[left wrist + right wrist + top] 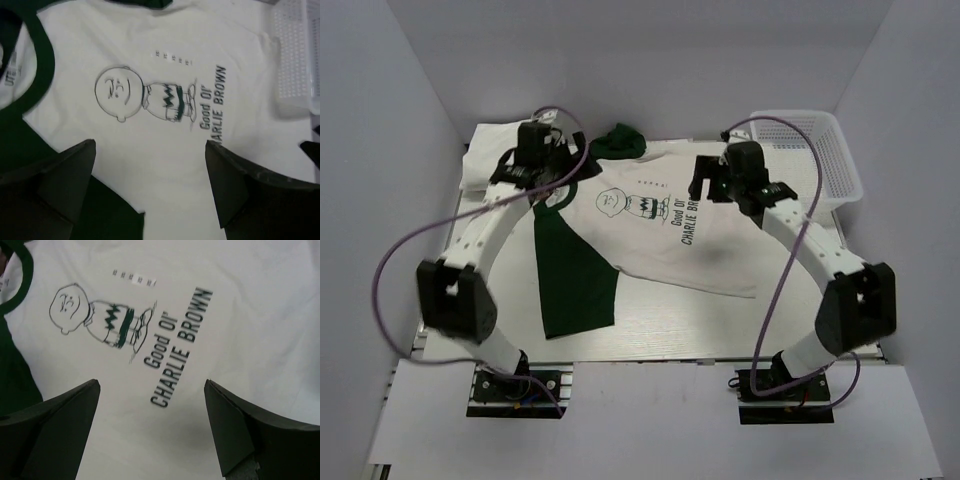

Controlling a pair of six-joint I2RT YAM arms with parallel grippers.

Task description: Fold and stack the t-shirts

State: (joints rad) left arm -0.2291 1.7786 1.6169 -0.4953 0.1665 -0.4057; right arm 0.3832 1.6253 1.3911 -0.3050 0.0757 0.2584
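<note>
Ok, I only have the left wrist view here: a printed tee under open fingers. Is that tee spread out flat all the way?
Observer: Not quite. The tee lies mostly flat, but its far green sleeve is bunched up.
Operator: Any other shirts around?
Observer: A white cloth pile sits at the far left corner, beyond the left gripper.
Operator: And the other arm?
Observer: The right gripper hovers open over the tee, by the lettering, holding nothing.
</note>
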